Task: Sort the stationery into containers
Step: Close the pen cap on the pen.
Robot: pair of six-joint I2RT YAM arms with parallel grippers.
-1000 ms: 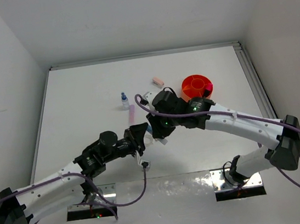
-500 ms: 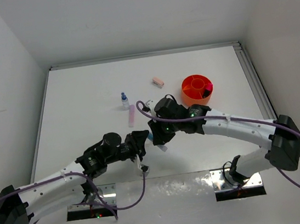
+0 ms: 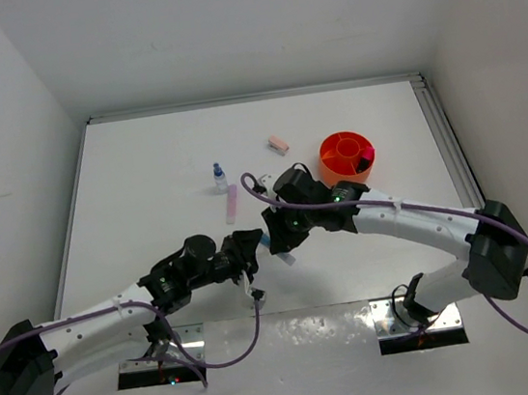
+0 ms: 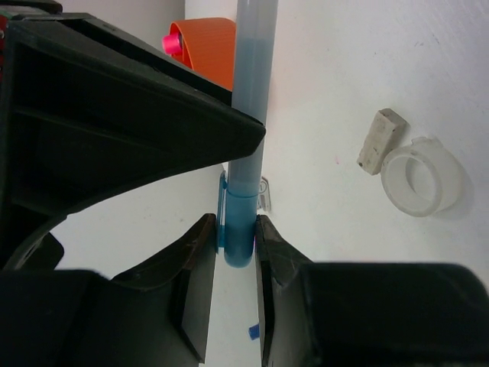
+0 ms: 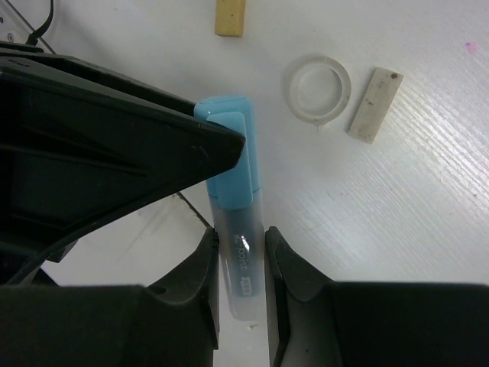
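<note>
A light blue tube (image 3: 265, 243) is held between both grippers well above the table, near the middle. My left gripper (image 4: 237, 243) is shut on its blue cap end (image 4: 238, 229). My right gripper (image 5: 241, 264) is closed around its clear barrel (image 5: 238, 260). In the top view the left gripper (image 3: 254, 244) and the right gripper (image 3: 276, 245) meet tip to tip. The orange tub (image 3: 347, 155) stands at the back right and also shows in the left wrist view (image 4: 210, 46), with something pink at its rim.
A pale pink stick (image 3: 233, 203), a blue-capped bottle (image 3: 219, 176) and a pink eraser (image 3: 278, 144) lie further back. A clear tape ring (image 5: 318, 88), a beige eraser (image 5: 374, 93) and a tan eraser (image 5: 231, 17) lie under the grippers.
My right gripper has come down, still closed on the tube's barrel. My left arm has shifted slightly, still holding the cap end.
</note>
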